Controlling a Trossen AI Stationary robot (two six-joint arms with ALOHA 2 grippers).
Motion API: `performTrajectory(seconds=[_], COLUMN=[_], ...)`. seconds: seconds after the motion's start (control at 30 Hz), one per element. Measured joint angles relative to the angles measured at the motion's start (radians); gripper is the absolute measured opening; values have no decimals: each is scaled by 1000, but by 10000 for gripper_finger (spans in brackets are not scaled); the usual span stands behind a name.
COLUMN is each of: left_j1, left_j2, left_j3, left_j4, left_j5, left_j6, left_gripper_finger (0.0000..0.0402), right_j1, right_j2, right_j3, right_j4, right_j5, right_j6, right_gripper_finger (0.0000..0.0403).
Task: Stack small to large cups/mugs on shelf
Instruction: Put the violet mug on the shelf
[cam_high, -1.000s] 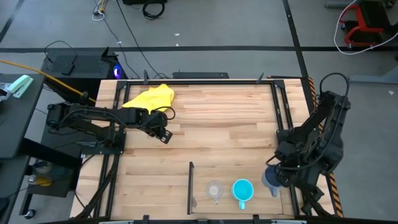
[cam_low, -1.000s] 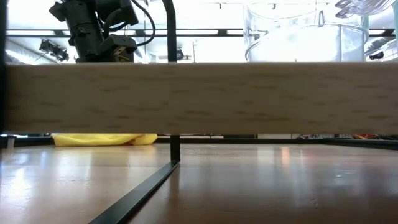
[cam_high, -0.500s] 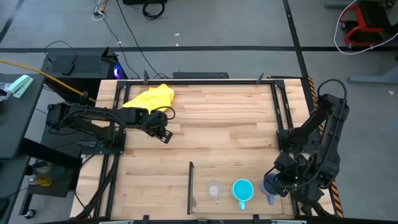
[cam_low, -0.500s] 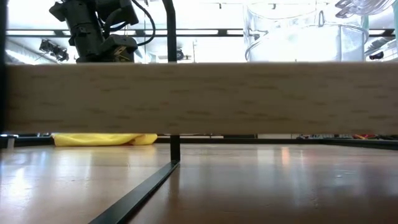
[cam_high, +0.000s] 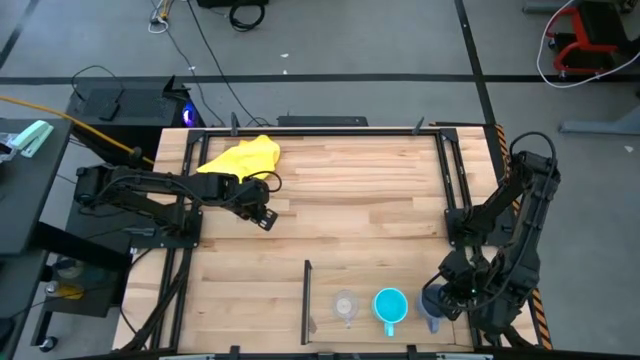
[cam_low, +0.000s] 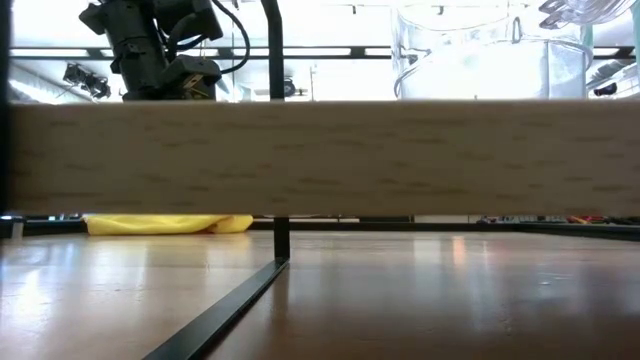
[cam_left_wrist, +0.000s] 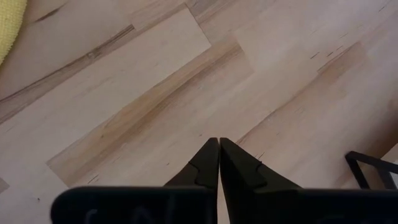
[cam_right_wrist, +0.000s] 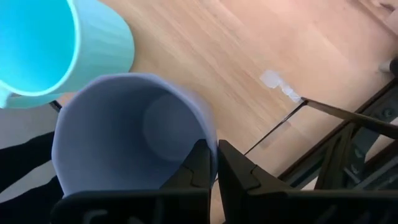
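Right beside the cyan mug (cam_high: 390, 307), on its far side from the clear cup (cam_high: 346, 305), the right end effector (cam_high: 441, 297) is pinching the rim of the grey-blue mug (cam_right_wrist: 127, 134): one finger inside the wall, one outside, clamped tight on it. That rim pinch makes sense to me, since it keeps the mug upright and mouth-up while it gets lined up with the others. From the wrist camera the grey-blue mug sits straight ahead of the fingers, nearly touching the cyan mug's side, though I can't tell if the two actually make contact or whether the base is down on the wood.

Moving outward from the cyan mug, the three vessels form a row on the shelf (cam_high: 400, 250) section past the thin dark divider (cam_high: 306, 290), smallest nearest the divider and biggest nearest the side rails. My guess is that's the small-to-large order nearly done.

Well away from the cyan mug, at the opposite corner of the table, the left end effector (cam_high: 262, 213) waits with its tips pressed together on nothing, just beside the yellow cloth (cam_high: 240, 156).
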Motion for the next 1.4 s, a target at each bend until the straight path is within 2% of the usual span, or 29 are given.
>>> performTrajectory(seconds=[0.27,0.97,1.23,1.4], left_j1=[0,0,0,0], left_j2=[0,0,0,0], left_j3=[0,0,0,0], left_j4=[0,2,2,2], left_j5=[0,0,0,0], left_j6=[0,0,0,0], left_gripper_finger=[14,23,17,14], right_j1=[0,0,0,0], right_j2=[0,3,3,3], right_j3=[-52,-78,-78,-72], right_j4=[74,96,98,96], right_j5=[0,-16,-39,-42], right_j6=[-6,-16,-6,1], right_gripper_finger=[12,12,57,65])
